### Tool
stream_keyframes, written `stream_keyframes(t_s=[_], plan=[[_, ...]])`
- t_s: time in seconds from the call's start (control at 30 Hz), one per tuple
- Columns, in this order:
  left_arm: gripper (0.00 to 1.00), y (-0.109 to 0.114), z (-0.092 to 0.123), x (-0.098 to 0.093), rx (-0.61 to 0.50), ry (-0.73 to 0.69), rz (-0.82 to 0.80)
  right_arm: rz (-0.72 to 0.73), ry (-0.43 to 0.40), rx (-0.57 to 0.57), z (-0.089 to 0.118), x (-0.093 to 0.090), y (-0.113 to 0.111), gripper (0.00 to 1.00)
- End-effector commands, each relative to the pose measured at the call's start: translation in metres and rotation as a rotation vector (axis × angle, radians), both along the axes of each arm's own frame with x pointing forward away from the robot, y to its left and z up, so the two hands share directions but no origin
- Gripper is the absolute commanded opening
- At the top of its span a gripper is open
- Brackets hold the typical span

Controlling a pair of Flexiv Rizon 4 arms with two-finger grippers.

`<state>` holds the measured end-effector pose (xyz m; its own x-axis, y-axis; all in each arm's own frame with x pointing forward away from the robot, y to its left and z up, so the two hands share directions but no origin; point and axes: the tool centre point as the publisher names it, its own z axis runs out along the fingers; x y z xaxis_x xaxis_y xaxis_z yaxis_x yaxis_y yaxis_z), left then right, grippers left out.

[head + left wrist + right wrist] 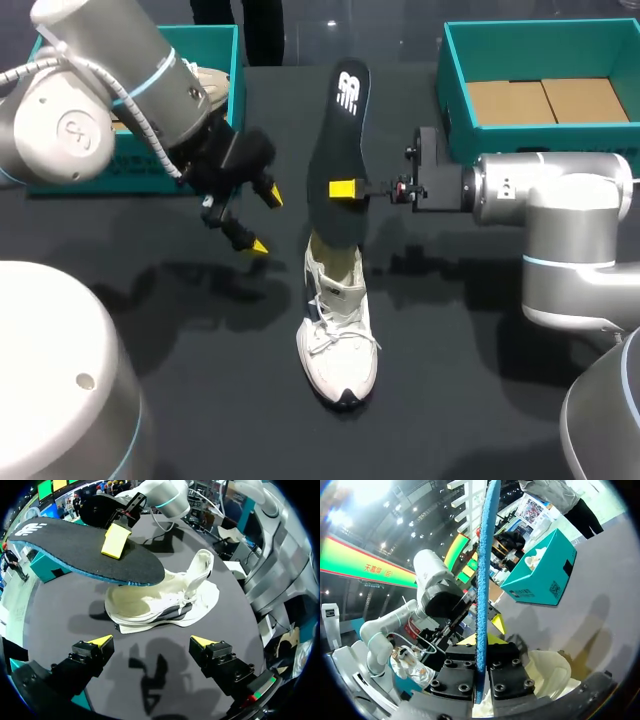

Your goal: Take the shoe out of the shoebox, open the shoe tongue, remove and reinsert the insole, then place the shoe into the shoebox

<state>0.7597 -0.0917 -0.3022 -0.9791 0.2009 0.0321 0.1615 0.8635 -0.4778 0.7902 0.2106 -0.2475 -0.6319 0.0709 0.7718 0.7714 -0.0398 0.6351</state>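
Insole (342, 150): held up off the bench, clamped about midway along its length by the right end effector (352, 189). The yellow-tipped fingers press on its two faces. In the right wrist view it stands edge-on between them.
Insole long axis: it runs away from the robot, nearly in line with the shoe, with the printed end farthest off. The near end hangs at the shoe's opening, and I cannot tell whether it touches.
Shoe (338, 330): on its sole on the bench (150, 300), toe toward the robot and opening toward the far side. The tongue is raised and the laces are loose.
Left end effector (250, 218): fingers apart and gripping nothing, hovering above the bench beside the shoe's heel end, apart from it.
Key relation: from the right end effector the opening lies toward the robot and downward, along the insole's own axis.
Nearer arm: the right arm has the insole. The left arm faces the shoe's side and is the nearer one to steady it.
Step, as I judge it: the insole is out or nearly out, so reinsertion likely comes next, leading the near end toe-ward into the opening.
Risk: the shoe is unheld and may slide or tip under a push.
Shoeboxes: the left shoebox (205, 45) and right shoebox (540, 40) sit at the far corners, well apart from the shoe.
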Motion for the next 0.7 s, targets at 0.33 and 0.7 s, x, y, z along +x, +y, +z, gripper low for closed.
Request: stream_keyframes(t_s=[0.33, 0.7], plan=[[1.00, -0.008, -0.008, -0.004, 0.013, -0.042, 0.012, 0.014, -0.003, 0.007, -0.004, 0.002, 0.003, 0.00], [1.00, -0.023, -0.033, 0.000, -0.002, -0.075, 0.047, 0.033, -0.095, 0.017, -0.015, 0.006, 0.011, 0.00]])
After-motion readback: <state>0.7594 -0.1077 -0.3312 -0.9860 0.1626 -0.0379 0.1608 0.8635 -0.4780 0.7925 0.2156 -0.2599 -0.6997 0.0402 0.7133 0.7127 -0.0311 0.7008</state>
